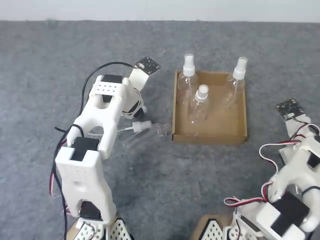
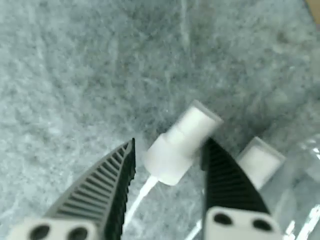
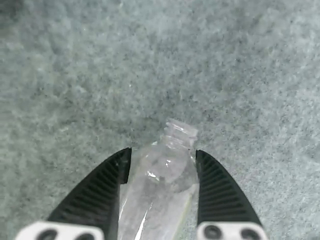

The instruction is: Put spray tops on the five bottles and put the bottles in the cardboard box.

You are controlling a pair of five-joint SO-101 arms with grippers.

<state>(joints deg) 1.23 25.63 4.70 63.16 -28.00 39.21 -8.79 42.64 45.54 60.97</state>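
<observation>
Grey carpet (image 1: 50,75) covers the whole table, and both arms are in play. The left gripper (image 2: 170,145) hangs low over it with its fingers spread, and a loose white spray top (image 2: 180,147) lies right between them, closer to one finger than the other, its thin tube trailing back under the hand. Just outside that nearer finger sits a second white top (image 2: 260,160), loose beside a lying bottle (image 2: 300,170) of clear plastic. From the high view, this lying bottle (image 1: 150,135) rests on the carpet just beside the hand, between it and the cardboard box (image 1: 210,137).

Over on the other side, the right gripper (image 3: 163,151) is pinching an uncapped bottle (image 3: 160,185). Both fingers are pressed to its clear sides, and the threaded neck pokes out past the fingertips, open at the mouth, with carpet just below it.

Farther out from the left hand, the cardboard box holds three capped bottles standing upright: one in a far corner (image 1: 187,80), one in the other far corner (image 1: 235,85), and one nearer the middle (image 1: 200,105).
</observation>
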